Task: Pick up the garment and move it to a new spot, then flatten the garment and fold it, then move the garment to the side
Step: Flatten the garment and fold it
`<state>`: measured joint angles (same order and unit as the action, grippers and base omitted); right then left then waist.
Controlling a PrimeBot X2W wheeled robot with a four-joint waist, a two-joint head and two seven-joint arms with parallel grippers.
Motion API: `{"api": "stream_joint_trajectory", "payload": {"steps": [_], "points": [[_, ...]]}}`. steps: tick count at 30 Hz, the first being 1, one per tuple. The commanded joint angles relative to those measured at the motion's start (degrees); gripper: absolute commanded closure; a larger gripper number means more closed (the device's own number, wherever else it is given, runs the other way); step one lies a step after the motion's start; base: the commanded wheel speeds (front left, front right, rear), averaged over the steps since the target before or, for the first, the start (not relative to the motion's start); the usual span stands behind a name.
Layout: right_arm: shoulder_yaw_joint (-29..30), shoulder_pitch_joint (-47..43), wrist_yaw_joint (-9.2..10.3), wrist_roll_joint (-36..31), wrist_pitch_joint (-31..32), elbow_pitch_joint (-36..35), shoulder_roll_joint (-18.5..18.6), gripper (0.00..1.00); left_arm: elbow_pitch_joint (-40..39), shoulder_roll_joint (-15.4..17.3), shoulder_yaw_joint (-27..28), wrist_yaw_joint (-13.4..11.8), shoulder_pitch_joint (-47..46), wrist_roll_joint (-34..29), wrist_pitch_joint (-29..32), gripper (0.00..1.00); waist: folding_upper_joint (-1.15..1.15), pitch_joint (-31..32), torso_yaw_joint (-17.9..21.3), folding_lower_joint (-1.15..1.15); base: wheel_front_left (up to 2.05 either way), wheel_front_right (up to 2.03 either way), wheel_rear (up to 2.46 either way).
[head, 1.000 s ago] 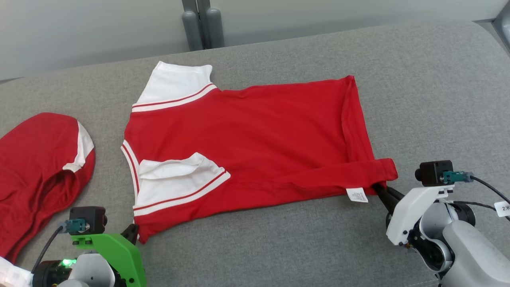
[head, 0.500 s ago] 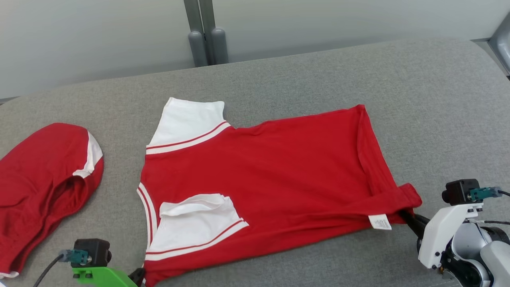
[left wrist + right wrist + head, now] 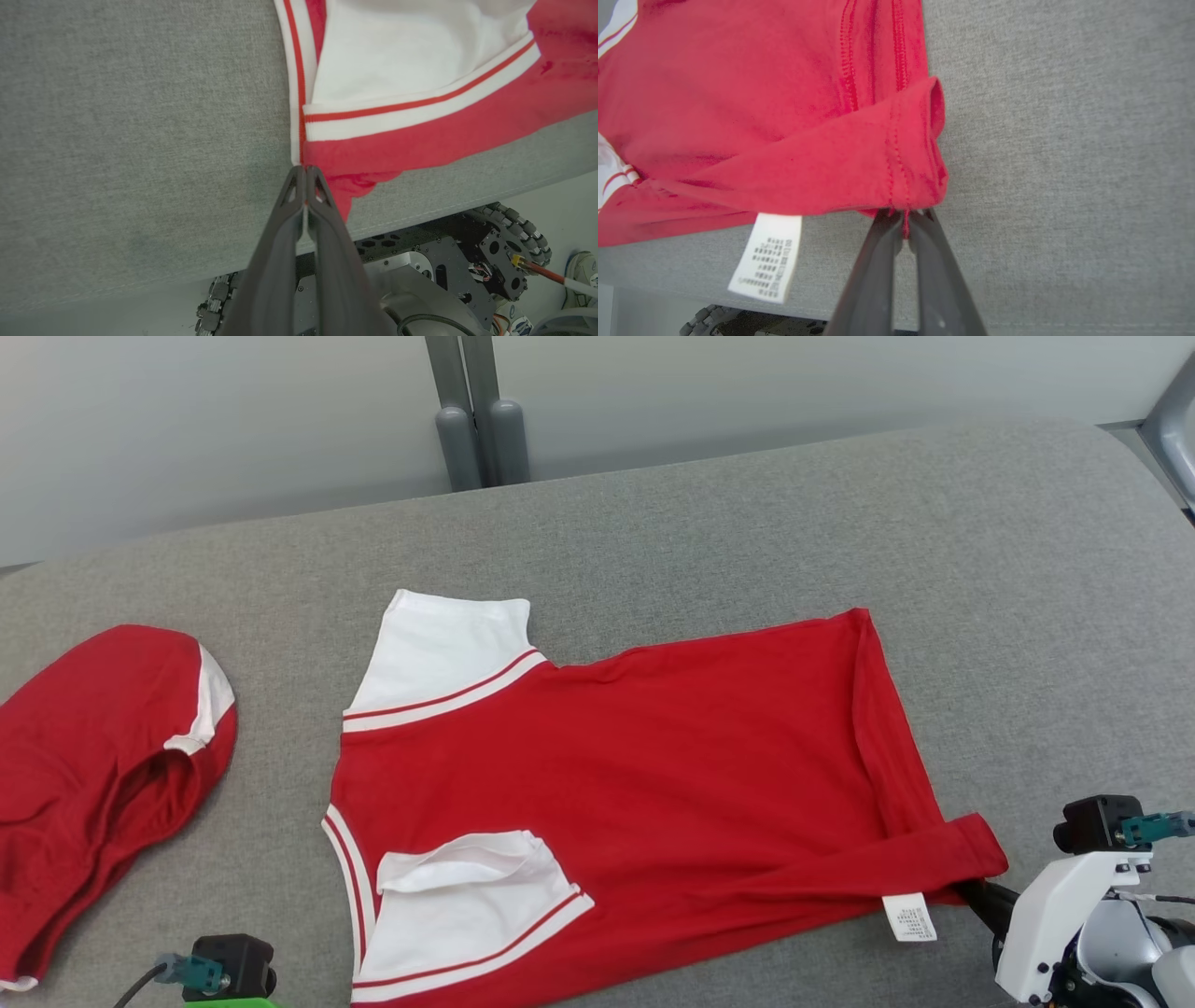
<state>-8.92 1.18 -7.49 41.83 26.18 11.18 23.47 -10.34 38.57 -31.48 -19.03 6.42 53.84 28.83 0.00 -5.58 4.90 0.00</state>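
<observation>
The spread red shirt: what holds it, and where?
Both grippers hold the red shirt: left gripper at the near corner by the striped neckline, right gripper at the near hem corner.

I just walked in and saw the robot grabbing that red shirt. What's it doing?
The robot holds the red-and-white shirt by two corners. Its left hand pinches the corner by the white sleeve; its right hand pinches the hem corner near the white label. The shirt lies mostly spread out on the grey table. Another red garment sits to its left.
</observation>
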Motion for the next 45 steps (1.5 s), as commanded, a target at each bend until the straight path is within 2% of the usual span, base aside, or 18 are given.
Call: {"api": "stream_joint_trajectory", "payload": {"steps": [1,13,19,24,31,40,45], "points": [[0.9,-0.8,-0.01,-0.6,0.1,-0.4,-0.6,0.00,0.3,0.3,0.2,-0.3,0.3,0.0,-0.2,0.00,0.00,0.0,0.1,0.00,0.00,0.00,0.00],[4.5,-1.5,-0.02,-2.6,2.1,-4.3,-2.9,0.00,-1.1,1.5,1.4,-0.5,-2.7,-3.7,-3.7,0.00,0.00,-0.1,0.4,0.00,0.00,0.00,0.00],[7.7,1.9,-0.02,-2.1,1.0,-6.8,-2.6,0.00,-3.5,0.1,3.8,0.3,-9.1,-7.1,-9.1,0.00,0.00,-1.7,0.6,0.00,0.00,0.00,0.00],[10.8,6.1,-0.02,-3.4,-0.7,-6.4,-3.2,0.00,-1.6,-0.6,4.8,2.8,-17.2,-8.9,-10.4,0.00,0.00,-4.2,1.1,0.00,0.00,0.00,0.00],[13.2,12.8,-0.02,-4.9,-3.2,-5.5,-3.8,0.00,5.1,-1.1,3.4,8.3,-28.9,-8.8,-6.4,0.00,0.00,-8.8,1.8,0.00,0.00,0.00,0.00],[7.5,24.9,-0.02,-3.6,-6.1,-0.4,-3.8,0.00,17.0,-4.2,0.7,15.3,-46.8,-8.7,1.0,0.00,0.00,-16.0,2.4,0.00,0.00,0.00,0.00],[3.8,30.9,-0.02,-1.8,-6.6,4.0,-3.1,0.00,23.0,-6.2,-0.6,18.1,-54.9,-8.8,4.3,0.00,0.00,-19.3,2.5,0.00,0.00,0.00,0.00]]}}
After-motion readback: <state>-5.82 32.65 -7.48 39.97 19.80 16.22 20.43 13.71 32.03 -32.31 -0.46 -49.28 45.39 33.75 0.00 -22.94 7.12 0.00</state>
